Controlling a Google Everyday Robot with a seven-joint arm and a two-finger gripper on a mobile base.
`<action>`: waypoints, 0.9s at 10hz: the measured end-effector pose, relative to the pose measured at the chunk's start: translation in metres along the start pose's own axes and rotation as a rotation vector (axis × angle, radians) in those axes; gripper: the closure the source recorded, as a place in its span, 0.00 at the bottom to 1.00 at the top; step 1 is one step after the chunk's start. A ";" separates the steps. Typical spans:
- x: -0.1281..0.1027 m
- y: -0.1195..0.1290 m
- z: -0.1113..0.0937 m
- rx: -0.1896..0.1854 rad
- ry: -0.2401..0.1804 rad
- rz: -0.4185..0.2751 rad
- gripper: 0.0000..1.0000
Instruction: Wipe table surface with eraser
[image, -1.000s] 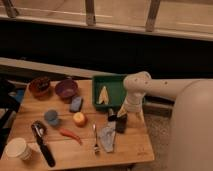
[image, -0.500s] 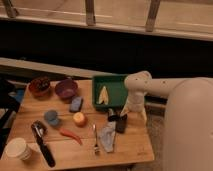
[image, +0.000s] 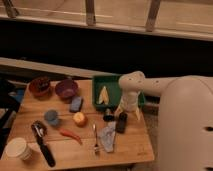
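My gripper (image: 116, 118) hangs from the white arm (image: 129, 95) that reaches in from the right. It points down at the wooden table (image: 130, 145), just in front of the green tray (image: 113, 81). A small dark upright block (image: 121, 123), possibly the eraser, stands on the table right under the gripper. The gripper does not hold it. A crumpled grey cloth (image: 107, 136) lies just in front of it. A blue block (image: 76, 104) lies to the left.
The tray holds a yellow item (image: 103, 95). Also on the table are a brown bowl (image: 39, 86), a purple bowl (image: 66, 89), an orange (image: 79, 118), a red chili (image: 70, 134), a fork (image: 95, 136), a black-handled tool (image: 42, 142) and a white cup (image: 16, 148). The robot's white body (image: 187, 125) fills the right side.
The arm has shifted only slightly and the gripper stays over the same spot in front of the tray. Nothing on the table has visibly moved.
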 end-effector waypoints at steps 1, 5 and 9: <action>0.002 0.001 0.002 -0.001 0.004 -0.002 0.20; 0.002 0.000 0.017 0.003 0.040 -0.005 0.27; -0.003 -0.004 0.021 -0.034 0.067 0.010 0.69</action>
